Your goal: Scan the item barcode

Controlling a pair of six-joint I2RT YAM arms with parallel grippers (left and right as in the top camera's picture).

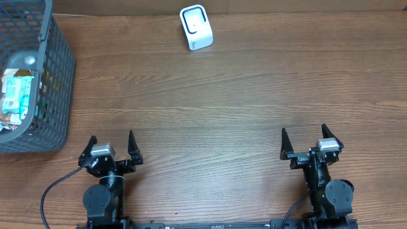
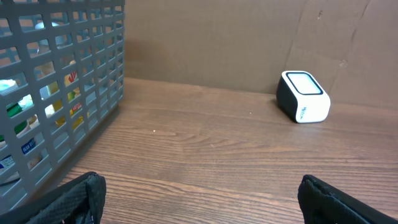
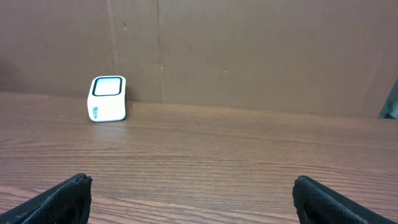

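1. Step in hand, as I judge it: fetching an item, since nothing has been lifted out yet. The items (image 1: 18, 95) lie inside the grey basket (image 1: 57, 83) at about 9 o'clock on the table (image 1: 210, 108). The white scanner (image 1: 196, 27) stands at 12 o'clock, well apart from the basket.
2. The left gripper (image 1: 112, 141) is the nearer arm, and the basket lies toward its 11 o'clock. It should rise first and come down through the open top, clear of the rim and the mesh wall.
3. The pale packet with green print looks like the easiest pick. Pinch it by its edges so the fingers leave the printed faces uncovered. I cannot tell which face carries the barcode, so it may need turning once it is lifted.
4. The scanner window (image 2: 304, 84) is on the scanner's top face, so the code should be presented from above, flat and near the window.
5. The left gripper sits at 7 o'clock with its jaws spread wide. It holds nothing and touches nothing.
6. The right gripper (image 1: 304, 133) sits at 5 o'clock, equally wide apart and empty. The scanner lies toward its 11 o'clock.
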